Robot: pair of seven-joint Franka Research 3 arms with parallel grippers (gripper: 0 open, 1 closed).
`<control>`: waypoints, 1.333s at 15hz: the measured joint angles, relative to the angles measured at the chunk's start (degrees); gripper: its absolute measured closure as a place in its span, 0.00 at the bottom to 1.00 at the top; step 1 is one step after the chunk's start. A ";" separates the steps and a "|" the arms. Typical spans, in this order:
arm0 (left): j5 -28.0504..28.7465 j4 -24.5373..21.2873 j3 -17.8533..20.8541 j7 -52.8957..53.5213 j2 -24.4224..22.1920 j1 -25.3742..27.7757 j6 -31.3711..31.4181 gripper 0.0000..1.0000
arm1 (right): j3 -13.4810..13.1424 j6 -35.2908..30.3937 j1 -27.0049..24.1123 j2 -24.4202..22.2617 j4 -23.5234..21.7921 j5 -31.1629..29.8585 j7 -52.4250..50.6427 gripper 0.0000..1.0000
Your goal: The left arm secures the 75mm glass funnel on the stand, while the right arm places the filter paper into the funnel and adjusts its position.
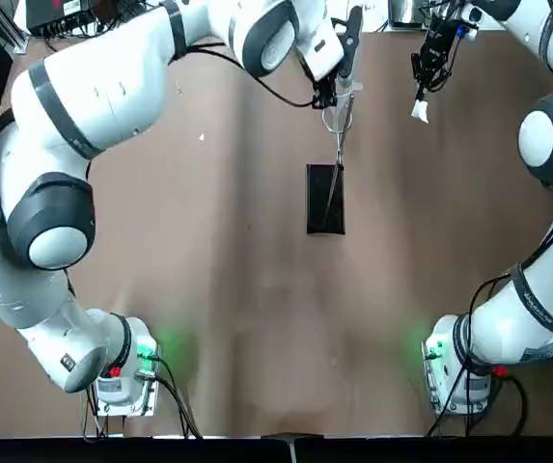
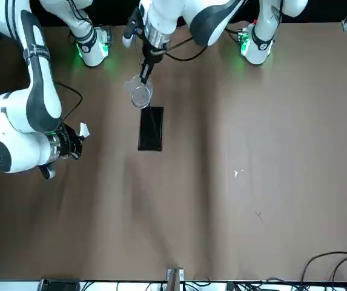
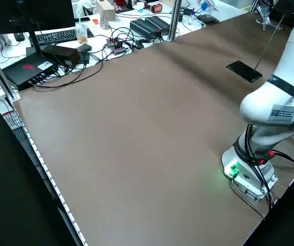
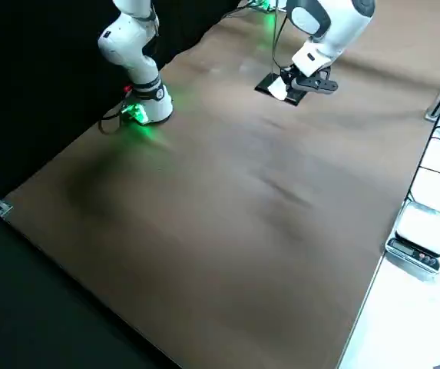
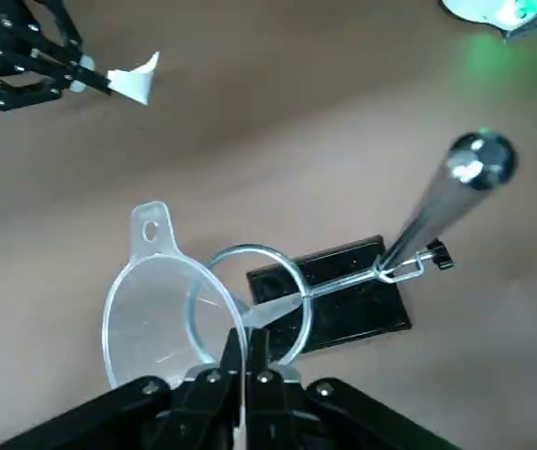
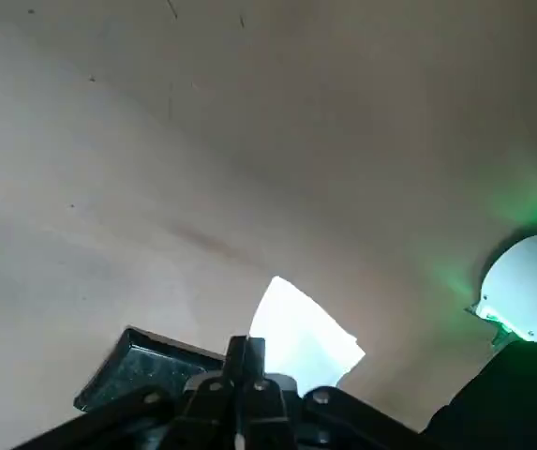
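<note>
The stand's black base lies mid-table, its rod leaning up to a wire ring. My left gripper is shut on the rim of the clear 75mm glass funnel, which overlaps the ring from one side; whether it rests in the ring I cannot tell. In the front view the funnel hangs just under the left gripper. My right gripper hovers to the right of the stand, shut on the white filter paper, also seen in its wrist view as filter paper.
Both arm bases with green lights stand at the near edge. Cables, a keyboard and boxes lie off the table on the left. A white speck lies on the brown tabletop.
</note>
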 joint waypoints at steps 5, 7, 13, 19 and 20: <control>0.05 0.00 0.16 -0.09 1.28 -0.44 0.65 0.96 | -0.04 0.00 -0.03 0.00 0.00 0.00 -0.02 0.99; 0.34 0.00 0.15 -0.10 1.33 -0.69 0.82 0.95 | -0.04 0.00 -0.03 0.00 0.00 0.00 -0.02 0.99; 1.84 0.00 0.15 -0.11 1.52 -0.90 1.29 0.59 | 0.43 -4.49 0.36 -0.94 2.11 3.74 -0.03 0.99; 1.84 0.32 0.26 -2.58 0.75 0.12 1.41 0.04 | 0.68 -10.90 4.15 -4.64 7.36 12.65 0.07 0.99; 1.80 0.34 0.28 -3.60 0.43 0.92 1.23 0.00 | 0.71 -11.00 5.06 -5.36 7.57 14.04 0.07 0.99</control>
